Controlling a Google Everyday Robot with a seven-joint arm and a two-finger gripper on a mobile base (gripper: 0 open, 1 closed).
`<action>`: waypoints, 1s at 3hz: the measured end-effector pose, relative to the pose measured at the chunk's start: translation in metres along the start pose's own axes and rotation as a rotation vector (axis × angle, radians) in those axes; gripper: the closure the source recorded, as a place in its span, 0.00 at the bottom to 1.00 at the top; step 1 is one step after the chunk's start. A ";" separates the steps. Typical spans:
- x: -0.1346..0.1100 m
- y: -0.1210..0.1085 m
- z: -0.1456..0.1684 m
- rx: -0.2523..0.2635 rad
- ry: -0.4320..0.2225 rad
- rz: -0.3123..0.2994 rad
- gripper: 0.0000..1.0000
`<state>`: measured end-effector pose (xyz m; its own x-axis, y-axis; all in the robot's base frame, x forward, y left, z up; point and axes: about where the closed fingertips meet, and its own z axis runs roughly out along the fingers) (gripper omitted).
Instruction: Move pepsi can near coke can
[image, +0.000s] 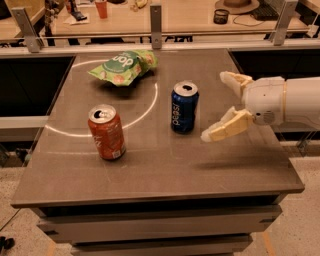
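Observation:
The dark blue pepsi can (183, 107) stands upright near the middle of the grey table (165, 170). The red-orange coke can (106, 132) stands upright to its left, a little nearer the front edge. My gripper (217, 106) comes in from the right, just right of the pepsi can and apart from it. Its two cream fingers are spread wide, one at the back (232, 81) and one at the front (225, 128), with nothing between them.
A green chip bag (122, 66) lies at the back of the table, left of centre. A metal rail with posts (156, 20) runs behind the table, with a cluttered desk beyond. The table's front edge is some way below the cans.

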<state>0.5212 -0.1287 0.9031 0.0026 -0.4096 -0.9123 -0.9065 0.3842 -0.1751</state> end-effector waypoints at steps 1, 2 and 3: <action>-0.006 0.002 0.017 -0.034 -0.034 0.005 0.00; -0.008 0.006 0.033 -0.078 -0.041 0.026 0.00; -0.009 0.009 0.046 -0.116 -0.052 0.046 0.00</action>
<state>0.5319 -0.0837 0.8926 -0.0214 -0.3492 -0.9368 -0.9489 0.3021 -0.0909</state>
